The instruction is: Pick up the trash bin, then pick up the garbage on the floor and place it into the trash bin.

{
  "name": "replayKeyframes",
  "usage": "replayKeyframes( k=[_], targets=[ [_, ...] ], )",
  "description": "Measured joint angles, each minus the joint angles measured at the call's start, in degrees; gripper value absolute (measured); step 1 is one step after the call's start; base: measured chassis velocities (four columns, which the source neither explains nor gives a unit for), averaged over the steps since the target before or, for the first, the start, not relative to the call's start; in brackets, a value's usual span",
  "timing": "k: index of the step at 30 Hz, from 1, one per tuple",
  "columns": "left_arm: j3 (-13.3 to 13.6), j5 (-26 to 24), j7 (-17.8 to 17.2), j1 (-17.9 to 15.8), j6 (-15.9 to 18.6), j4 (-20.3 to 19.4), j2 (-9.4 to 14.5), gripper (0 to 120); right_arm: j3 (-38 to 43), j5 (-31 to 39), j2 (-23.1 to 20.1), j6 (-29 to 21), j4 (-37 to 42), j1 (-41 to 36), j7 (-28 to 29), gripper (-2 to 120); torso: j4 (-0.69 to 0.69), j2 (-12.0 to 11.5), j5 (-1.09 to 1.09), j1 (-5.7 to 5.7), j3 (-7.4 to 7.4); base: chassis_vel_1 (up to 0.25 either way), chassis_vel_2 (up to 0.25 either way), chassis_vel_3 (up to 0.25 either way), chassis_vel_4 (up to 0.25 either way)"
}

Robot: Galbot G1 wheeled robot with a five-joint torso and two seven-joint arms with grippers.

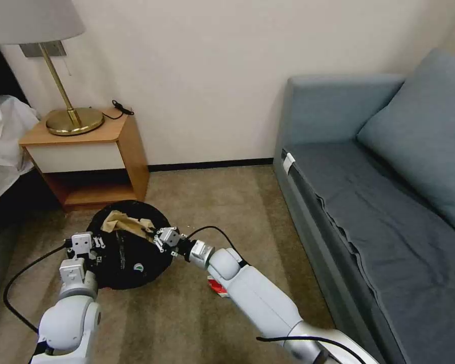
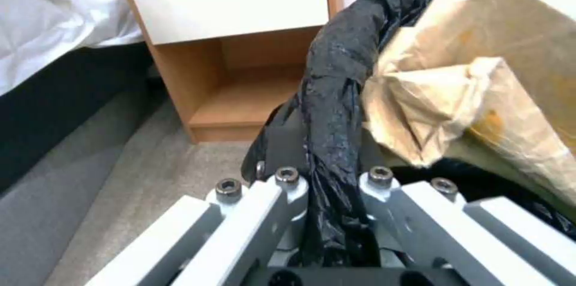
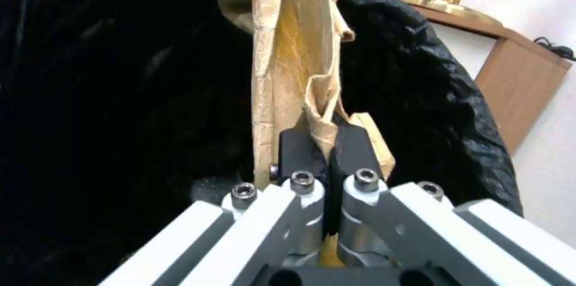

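With my left claw (image 1: 97, 246) clamped on the bin (image 1: 129, 245) rim on the floor near the nightstand (image 1: 88, 156), my right claw (image 1: 159, 237) pinches the paper bag (image 1: 124, 222) over its mouth; I'm just starting to release it.

Soft, even room light fills the head view; the wall (image 1: 207, 76) is bright and flat, and the shadows are faint. Under the nightstand (image 1: 86, 151) it darkens. In the left wrist view, the drawer front (image 2: 228, 2) beyond the left pincer (image 2: 333, 151) glares white, nearly washed out. Around the right pincer (image 3: 324, 146) the trash bin (image 3: 120, 97) liner swallows light to near black, its folds glinting on the far side. Both pincers' near metal links look fairly sharp.
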Motion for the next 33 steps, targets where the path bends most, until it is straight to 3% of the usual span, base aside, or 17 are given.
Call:
replayKeyframes(
  k=[12,14,19,21,29,33],
  targets=[
    [0.1,-0.1,0.2,-0.4,-0.2,0.3,0.5,4,0.3,-0.6,0.0,0.0,-0.7,-0.1,0.4,39,0.0,0.0,0.0,0.0,0.0,0.0,0.0,0.0,0.0],
    [0.0,-0.1,0.2,-0.5,-0.2,0.6,0.5,4,0.5,-1.1,0.0,0.2,-1.1,-0.1,0.4,53,0.0,0.0,0.0,0.0,0.0,0.0,0.0,0.0,0.0],
    [-0.3,-0.1,0.1,-0.5,-0.4,0.8,0.6,4,0.5,-1.3,0.0,0.4,-1.5,-0.1,0.5,64,0.0,0.0,0.0,0.0,0.0,0.0,0.0,0.0,0.0],
    [-0.7,0.1,0.4,-0.4,-0.7,1.1,0.6,4,0.6,-1.4,0.0,0.5,-1.6,-0.1,0.5,77,0.0,0.0,0.0,0.0,0.0,0.0,0.0,0.0,0.0],
    [-1.2,1.2,1.0,-0.1,-1.5,1.3,0.4,4,0.6,-1.6,0.0,0.6,-1.6,0.4,0.6,99,0.0,0.0,0.0,0.0,0.0,0.0,0.0,0.0,0.0],
    [-1.8,0.6,0.4,0.3,-1.2,1.1,0.6,4,1.9,-1.9,-1.5,0.8,-2.3,1.2,0.7,100,0.01,0.0,0.0,0.0,0.0,0.0,0.0,0.0,0.0]
  ],
)
